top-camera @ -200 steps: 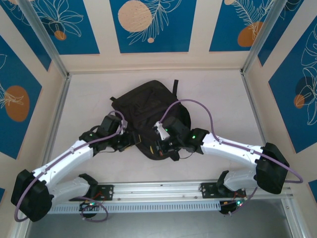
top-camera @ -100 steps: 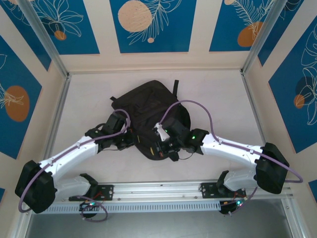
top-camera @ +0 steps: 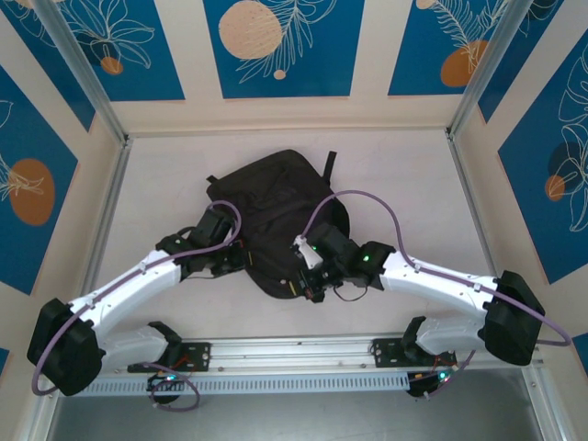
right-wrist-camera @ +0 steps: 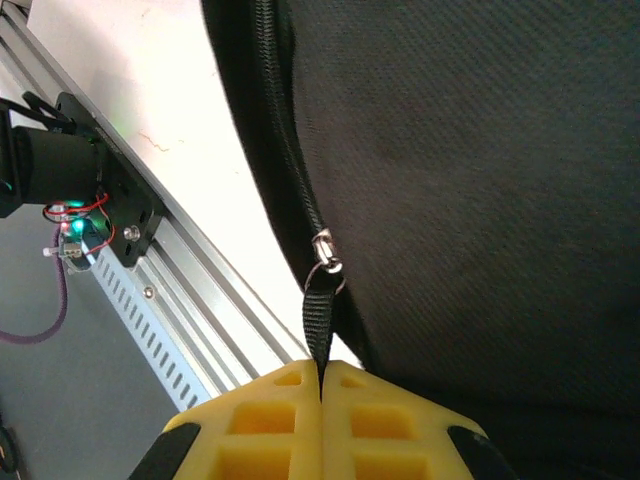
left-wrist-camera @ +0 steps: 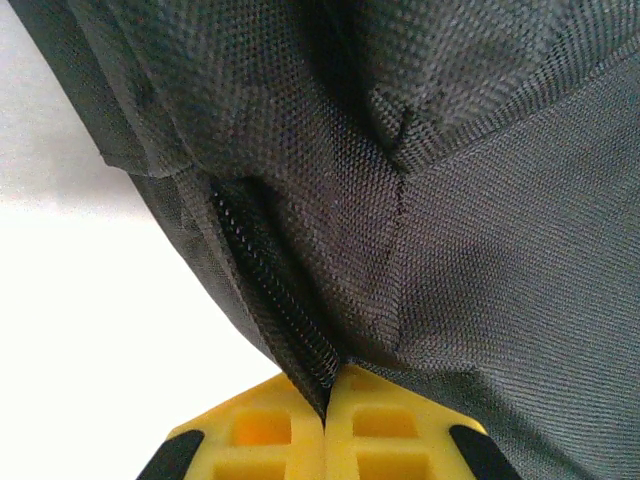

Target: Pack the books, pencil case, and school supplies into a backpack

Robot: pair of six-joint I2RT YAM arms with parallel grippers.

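Left end effector (left-wrist-camera: 326, 400), just closed, is pinching the backpack (left-wrist-camera: 480, 200) beside its zip. Right end effector (right-wrist-camera: 322, 385) is clamping the zip pull (right-wrist-camera: 318, 320); zipping is probably starting.

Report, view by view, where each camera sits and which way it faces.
Top external: above and behind the bases, looking down at the table; left gripper and right gripper meet the backpack.
Left wrist: on the left arm, facing along its yellow fingers; left gripper pinches the backpack's zip edge.
Right wrist: on the right arm; right gripper pinches the zip pull strap.
Shared: the backpack.
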